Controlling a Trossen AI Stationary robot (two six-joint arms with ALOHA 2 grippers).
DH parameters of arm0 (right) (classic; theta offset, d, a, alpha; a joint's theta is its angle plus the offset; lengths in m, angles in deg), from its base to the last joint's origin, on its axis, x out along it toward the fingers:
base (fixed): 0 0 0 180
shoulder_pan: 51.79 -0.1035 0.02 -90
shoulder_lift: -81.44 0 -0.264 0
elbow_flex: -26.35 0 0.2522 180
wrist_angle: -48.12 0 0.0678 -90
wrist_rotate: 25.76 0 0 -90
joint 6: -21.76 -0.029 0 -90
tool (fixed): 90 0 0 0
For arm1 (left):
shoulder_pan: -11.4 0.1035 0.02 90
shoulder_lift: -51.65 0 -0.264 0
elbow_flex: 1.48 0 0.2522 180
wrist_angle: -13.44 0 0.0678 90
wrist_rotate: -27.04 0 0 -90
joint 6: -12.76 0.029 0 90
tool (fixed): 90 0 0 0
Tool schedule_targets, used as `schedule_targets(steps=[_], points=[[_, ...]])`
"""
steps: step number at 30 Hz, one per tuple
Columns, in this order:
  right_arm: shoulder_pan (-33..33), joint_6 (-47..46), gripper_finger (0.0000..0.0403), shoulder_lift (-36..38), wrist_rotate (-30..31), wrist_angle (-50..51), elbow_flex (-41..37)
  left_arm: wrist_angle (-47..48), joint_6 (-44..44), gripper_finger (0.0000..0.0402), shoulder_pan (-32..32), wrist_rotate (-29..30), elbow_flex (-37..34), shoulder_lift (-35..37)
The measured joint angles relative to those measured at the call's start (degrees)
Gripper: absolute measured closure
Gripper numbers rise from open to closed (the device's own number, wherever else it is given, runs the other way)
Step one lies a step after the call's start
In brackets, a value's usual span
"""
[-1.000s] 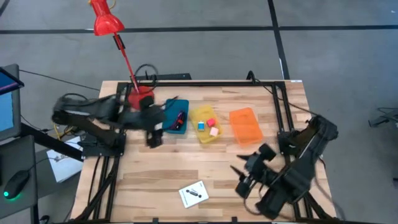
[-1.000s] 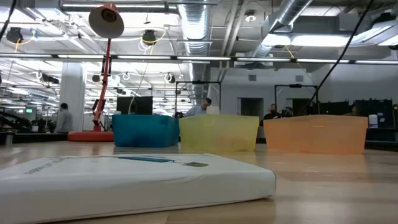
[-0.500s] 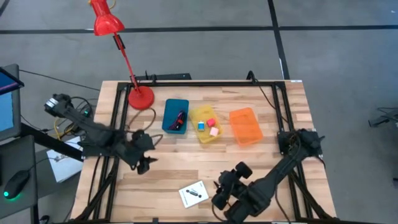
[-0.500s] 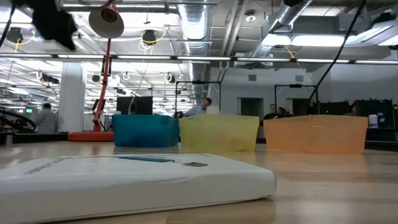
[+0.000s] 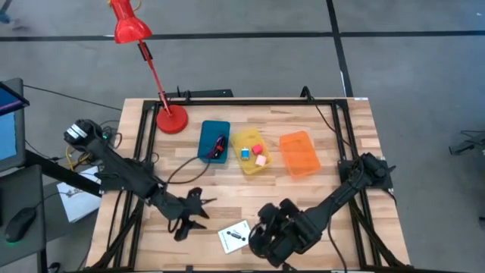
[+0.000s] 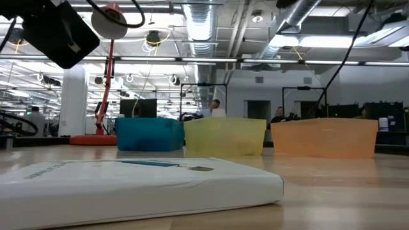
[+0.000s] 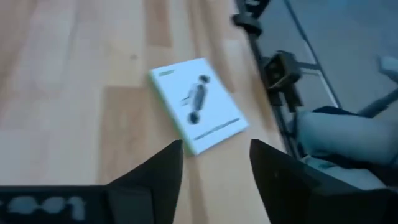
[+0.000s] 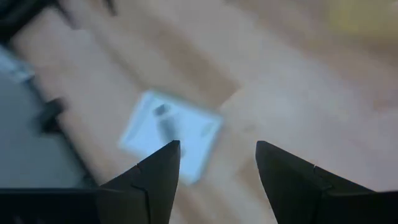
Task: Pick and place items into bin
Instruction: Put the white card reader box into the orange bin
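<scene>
A white card with a black mark (image 5: 236,236) lies flat on the wooden table near its front edge; it also shows in the low view (image 6: 140,185) and in both wrist views (image 7: 198,104) (image 8: 168,134). My left gripper (image 5: 201,214) hovers open just left of the card, its fingers (image 7: 155,177) short of it. My right gripper (image 5: 255,236) hovers open just right of the card and above it. The blue bin (image 5: 214,141) holds a dark red cord and a pen-like piece. In the yellow bin (image 5: 251,152) lie pink, red and light-blue blocks.
An orange bin (image 5: 299,153) stands right of the yellow one. A red desk lamp (image 5: 171,119) has its base at the far left corner. A black frame (image 5: 341,144) runs along the table's edges. Bare wood lies between the bins and the card.
My left gripper has left the blue bin, come toward the table's near edge and sunk, tipping from steeply down to nearer level, and now hangs left of the card. My right gripper has gone left toward the card and lower. The card has not moved.
</scene>
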Motion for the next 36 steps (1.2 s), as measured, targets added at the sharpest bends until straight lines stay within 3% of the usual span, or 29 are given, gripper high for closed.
schedule_targets(steps=[5,10,14,20,30,36], points=[[0.3,7.7,0.0198,0.0,-10.1,-12.0,0.0,-1.1,1.0,0.0253,-0.4,-0.3,1.5,-5.4],[1.8,14.5,0.0198,0.0,-12.7,-17.4,0.0,-1.7,7.4,0.0257,-0.3,-5.8,3.7,-12.0],[3.6,9.6,0.0198,0.0,-16.8,-15.5,0.0,-1.9,12.1,0.0258,-0.6,-5.2,7.4,-17.6],[4.4,-0.1,0.0198,0.0,-18.1,-7.2,0.0,-2.1,18.5,0.0258,-2.0,-1.9,13.8,-23.7],[2.1,-1.2,0.0198,0.0,-18.0,-4.4,0.0,-1.6,18.2,0.0258,-3.7,4.6,16.1,-30.9],[2.2,-1.5,0.0198,0.0,-18.1,-2.3,0.0,-5.5,18.0,0.0307,-3.9,5.4,16.2,-31.1]])
